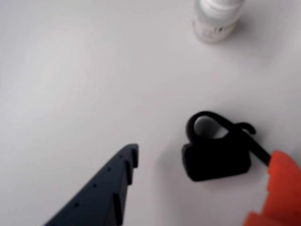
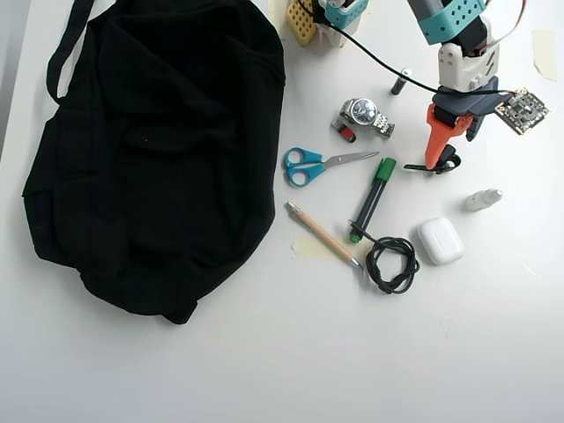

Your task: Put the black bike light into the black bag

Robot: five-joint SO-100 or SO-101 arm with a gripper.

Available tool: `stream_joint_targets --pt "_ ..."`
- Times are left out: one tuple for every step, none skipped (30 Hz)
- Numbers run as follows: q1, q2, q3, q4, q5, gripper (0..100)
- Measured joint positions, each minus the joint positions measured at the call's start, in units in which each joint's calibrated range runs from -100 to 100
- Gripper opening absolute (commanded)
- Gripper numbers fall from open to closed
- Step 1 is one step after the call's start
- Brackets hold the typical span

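Lying flat at the left of the overhead view, the black bag (image 2: pixel 150 150) takes up most of that side, strap (image 2: pixel 66 40) trailing to the top edge; its contents cannot be seen. The black bike light (image 2: pixel 443 164) rests on the white table (image 2: pixel 264 361) well apart from the bag, at the right, under the gripper (image 2: pixel 438 159). The wrist view alone shows the light (image 1: pixel 216 157) with its loop up, lying between the dark blue finger (image 1: pixel 108 188) and the orange finger (image 1: pixel 280 188), jaws spread and unclenched, orange finger touching the light's tail. Nearby items: 1 small white bottle (image 2: pixel 483 199) (image 1: pixel 216 19), 1 white earbud case (image 2: pixel 440 241), 1 coiled black cable (image 2: pixel 392 263), 1 green marker (image 2: pixel 374 197), 1 pencil (image 2: pixel 322 234), 1 pair of blue-handled scissors (image 2: pixel 317 165), 1 wristwatch (image 2: pixel 364 114), 1 small black cylinder (image 2: pixel 400 82).
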Motion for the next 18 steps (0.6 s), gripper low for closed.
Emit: stream_joint_targets --pt "0.07 0.08 0.0 0.0 0.0 35" --pt "0.15 0.08 0.0 0.0 0.0 35" --pt "0.22 0.08 0.0 0.0 0.0 35" --pt "0.22 0.08 0.0 0.0 0.0 35" --pt "0.22 0.08 0.0 0.0 -0.1 35" --pt "0.15 0.08 0.0 0.0 -0.39 35" --pt "0.07 0.08 0.0 0.0 -0.54 35" --pt "0.07 0.08 0.0 -0.09 -0.63 35" --pt "0.07 0.08 0.0 -0.51 -0.68 35" --pt "0.07 0.08 0.0 -0.68 -0.68 35" --pt "0.15 0.08 0.0 -0.85 -0.68 35" --pt "0.15 0.08 0.0 -0.85 -0.68 35" --pt "0.15 0.08 0.0 -0.85 -0.68 35" --pt "0.15 0.17 0.0 -0.85 -0.68 35" --pt "0.15 0.5 -0.09 -0.85 -0.68 35" --pt "0.15 0.92 -0.26 -0.85 -0.68 35" --pt "0.15 1.33 -0.77 -0.85 -0.68 35" --pt "0.22 1.75 -1.37 -0.85 -0.68 35"
